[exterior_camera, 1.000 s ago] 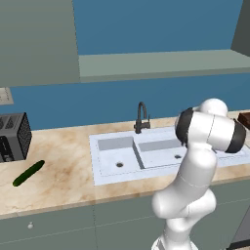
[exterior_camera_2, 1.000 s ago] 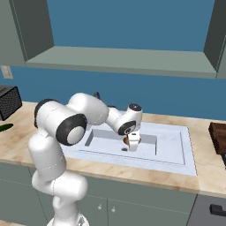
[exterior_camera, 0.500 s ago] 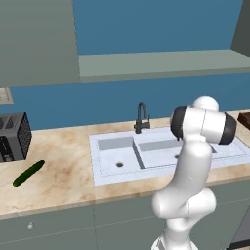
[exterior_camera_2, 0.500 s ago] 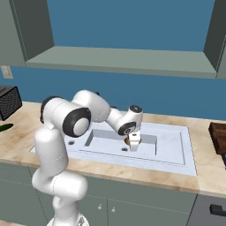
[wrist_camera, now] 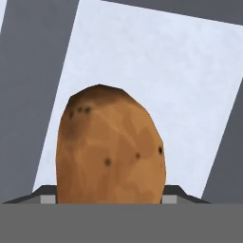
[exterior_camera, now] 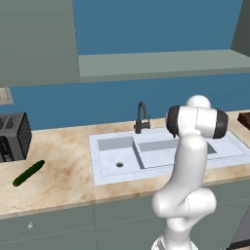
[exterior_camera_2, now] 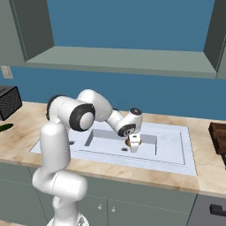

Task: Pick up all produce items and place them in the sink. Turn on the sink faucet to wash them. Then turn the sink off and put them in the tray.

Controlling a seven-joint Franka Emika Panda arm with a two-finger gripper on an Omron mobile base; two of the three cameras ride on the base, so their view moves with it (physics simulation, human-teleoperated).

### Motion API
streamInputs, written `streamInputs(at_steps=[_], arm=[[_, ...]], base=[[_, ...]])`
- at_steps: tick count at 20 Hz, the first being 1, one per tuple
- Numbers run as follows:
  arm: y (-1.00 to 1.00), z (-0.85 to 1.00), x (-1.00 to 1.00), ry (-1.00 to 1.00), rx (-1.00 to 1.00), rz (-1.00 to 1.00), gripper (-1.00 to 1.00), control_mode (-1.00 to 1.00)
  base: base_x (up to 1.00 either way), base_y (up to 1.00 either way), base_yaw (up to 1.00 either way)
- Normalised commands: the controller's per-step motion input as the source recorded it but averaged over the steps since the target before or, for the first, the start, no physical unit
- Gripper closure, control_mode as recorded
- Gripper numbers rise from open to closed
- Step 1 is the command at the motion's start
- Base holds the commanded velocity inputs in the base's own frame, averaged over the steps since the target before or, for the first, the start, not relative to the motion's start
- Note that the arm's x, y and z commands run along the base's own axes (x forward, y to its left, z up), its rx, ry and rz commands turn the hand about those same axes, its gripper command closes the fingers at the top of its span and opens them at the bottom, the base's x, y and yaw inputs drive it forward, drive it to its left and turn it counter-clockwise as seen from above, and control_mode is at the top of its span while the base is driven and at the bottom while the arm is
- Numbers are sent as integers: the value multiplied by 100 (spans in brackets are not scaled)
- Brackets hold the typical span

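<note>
Hand view, closest in: potato sits between the two dark finger tips, one showing at each flank, pale basin floor behind it. Fingers stand partway apart and appear clamped on the potato; the spud's width accounts for the gap.

Right base view: gripper points down into the larger basin of the sink, a sliver of brown at its tip. Arm reaches forward and low over the counter. Likely reason for the pose: produce goes into the basin before washing, so the potato is carried low to be let go without a drop or a roll.

Further back, faucet stands at the rear rim between the two basins, spout clear of the arm; no water seen.

Far left on the counter, cucumber lies flat, well apart from the sink, near the toaster. Judged not yet collected.

Far right edge, tray waits on the counter beside the sink, handy for the last step.
</note>
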Motion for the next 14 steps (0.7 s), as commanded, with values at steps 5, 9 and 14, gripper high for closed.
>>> streamInputs(at_steps=[5, 9, 14], arm=[[0, -17, 20, 0, -1, 0, 100, -100], [0, -26, 26, 0, 0, 0, 100, -100], [0, -22, 15, 0, 0, 0, 100, -100]], base=[[0, 0, 0], [0, 0, 0], [0, 0, 0]])
